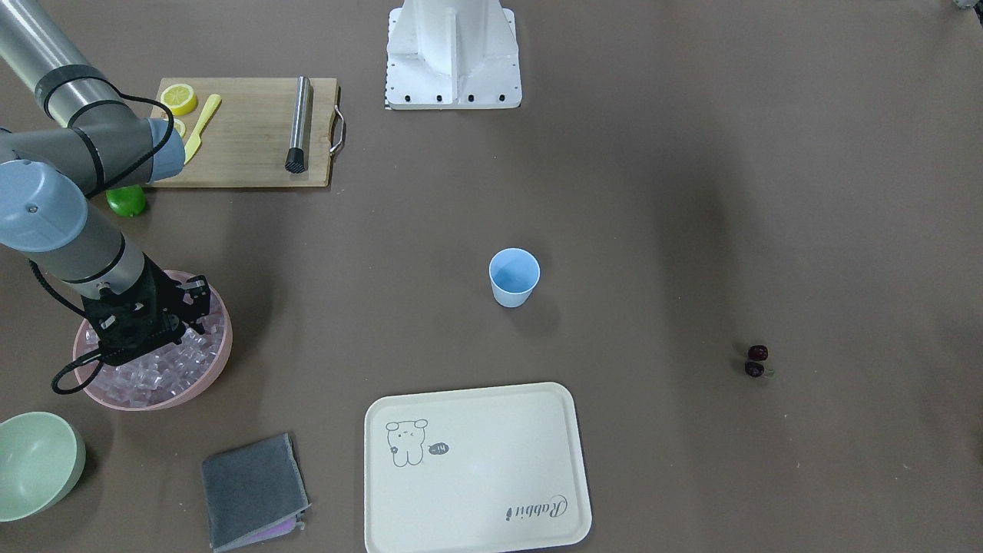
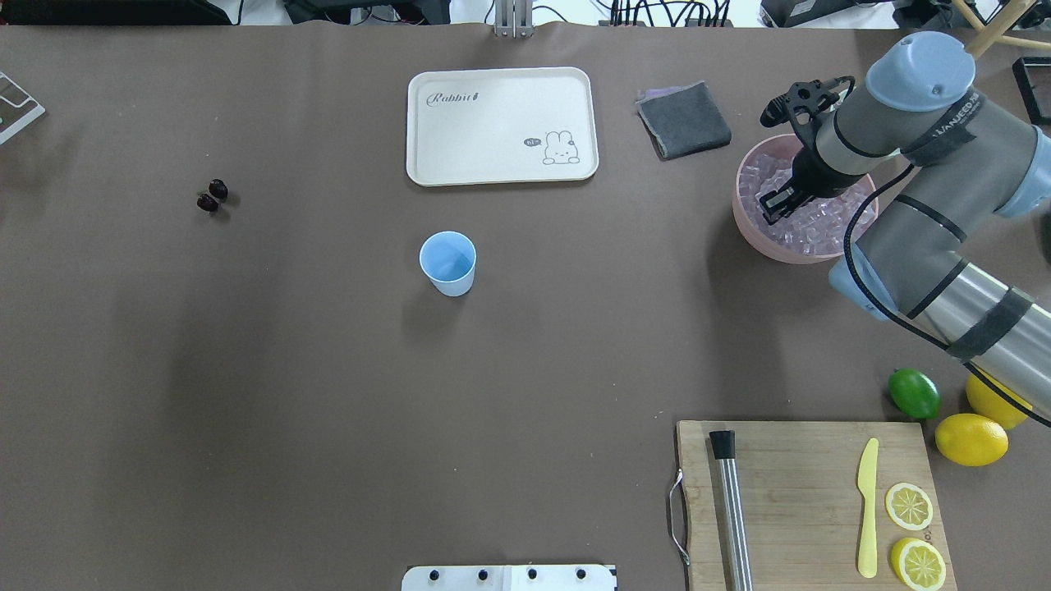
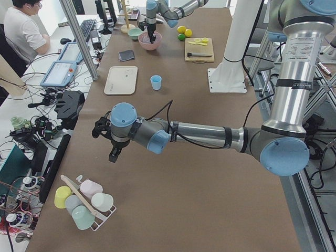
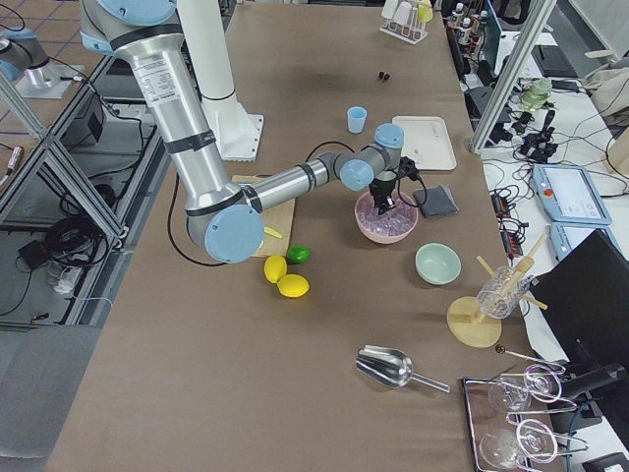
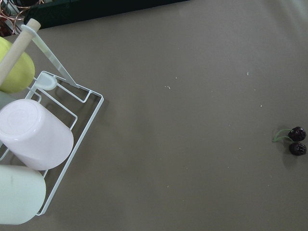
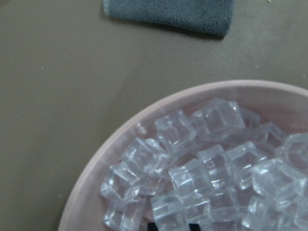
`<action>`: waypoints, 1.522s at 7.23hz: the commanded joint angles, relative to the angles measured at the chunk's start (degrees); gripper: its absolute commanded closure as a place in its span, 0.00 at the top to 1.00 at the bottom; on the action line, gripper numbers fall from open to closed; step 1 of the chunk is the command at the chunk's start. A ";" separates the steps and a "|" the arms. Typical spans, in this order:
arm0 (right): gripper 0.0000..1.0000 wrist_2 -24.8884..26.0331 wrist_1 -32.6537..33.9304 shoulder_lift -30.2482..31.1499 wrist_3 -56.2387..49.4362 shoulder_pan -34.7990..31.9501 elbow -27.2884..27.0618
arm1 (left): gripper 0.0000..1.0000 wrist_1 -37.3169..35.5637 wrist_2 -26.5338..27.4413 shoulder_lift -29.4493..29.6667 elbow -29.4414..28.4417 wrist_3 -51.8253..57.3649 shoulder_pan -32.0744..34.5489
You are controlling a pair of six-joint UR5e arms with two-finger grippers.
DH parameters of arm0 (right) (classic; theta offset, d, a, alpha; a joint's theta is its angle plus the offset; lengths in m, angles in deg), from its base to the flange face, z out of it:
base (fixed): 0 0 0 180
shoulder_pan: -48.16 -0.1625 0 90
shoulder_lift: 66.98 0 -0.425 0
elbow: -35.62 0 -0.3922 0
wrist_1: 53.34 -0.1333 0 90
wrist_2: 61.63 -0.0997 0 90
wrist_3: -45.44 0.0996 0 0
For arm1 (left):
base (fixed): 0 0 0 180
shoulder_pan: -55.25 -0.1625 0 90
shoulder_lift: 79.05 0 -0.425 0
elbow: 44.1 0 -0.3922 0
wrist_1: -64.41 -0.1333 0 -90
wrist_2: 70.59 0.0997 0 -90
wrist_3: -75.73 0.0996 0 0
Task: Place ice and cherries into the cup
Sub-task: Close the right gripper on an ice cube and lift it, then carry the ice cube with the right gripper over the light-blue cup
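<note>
Ice (image 6: 192, 163) heaped in pink bowl (image 6: 103, 159) lies under right pincer (image 2: 774, 205).

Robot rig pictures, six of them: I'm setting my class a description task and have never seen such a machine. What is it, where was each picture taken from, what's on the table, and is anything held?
It is two robot arms, each ending in a two-finger gripper. Two pictures look down on the table, one from behind the robot and one facing it. Two look along the table from its ends, and two come from cameras on the wrists.

On the table are a blue cup that looks empty, a pair of cherries, a cream tray, a grey cloth and a pink bowl of ice.

The right gripper hangs in that bowl, above the ice. The left gripper hovers over the table's other end. The left holds nothing, and the right is closing on an ice cube.
</note>
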 commanded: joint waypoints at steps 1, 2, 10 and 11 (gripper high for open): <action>0.00 -0.04 -0.04 -0.07 0.06 -0.61 -0.43 | 0.97 -0.10 0.00 0.15 0.01 -0.02 0.00; 0.00 -0.82 0.05 -0.51 -0.03 -2.53 -1.65 | 0.97 -0.27 0.00 0.42 -0.08 -0.02 -0.09; 0.00 12.75 12.26 -33.19 31.85 17.46 3.17 | 0.97 -0.10 0.00 4.62 -4.64 -0.10 -1.14; 0.00 15.66 10.96 -33.38 32.83 19.40 3.17 | 0.97 -0.36 0.00 7.86 -6.39 -0.02 -3.32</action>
